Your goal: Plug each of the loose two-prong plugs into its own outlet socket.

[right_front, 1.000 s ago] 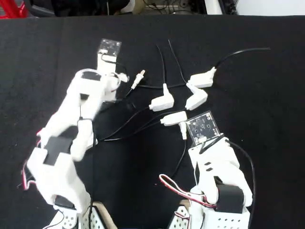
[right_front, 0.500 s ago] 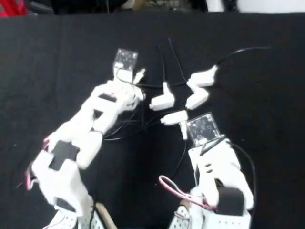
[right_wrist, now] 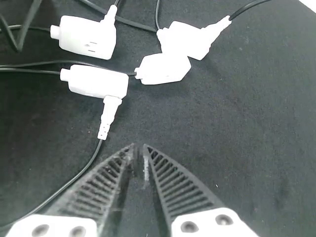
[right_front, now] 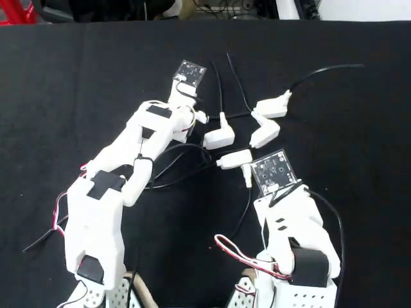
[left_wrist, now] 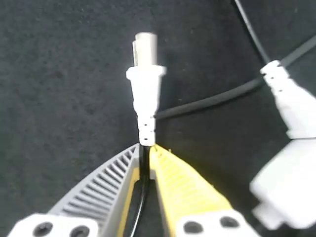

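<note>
Two grippers, both mine, shown from the fingertips outward. My left gripper [left_wrist: 144, 148] is clamping the black cable [left_wrist: 142, 165] just behind the white body of a two-prong plug [left_wrist: 145, 84]. The plug is sticking straight out past my fingertips, with its prongs pointing away from me over the black cloth [right_front: 64, 77]. In the high view, this plug is sitting just beside the nearest socket [right_front: 219, 136], apart from it and not inserted.

My right gripper [right_wrist: 138, 149] is raised above the cloth near my base. Its fingers are drawn together to a narrow slit and are holding nothing. Just ahead of those fingertips a second plug [right_wrist: 107, 116] is lying on the cloth, its black lead trailing back alongside my fingers. Its far end is touching the corner of the lowest socket [right_wrist: 96, 81]; I cannot tell whether it is seated there.

Three more outlet sockets are lying beyond in a loose cluster, each on its own black lead: one off to the side [right_wrist: 86, 37] and two close together [right_wrist: 163, 68] [right_wrist: 190, 32].
</note>
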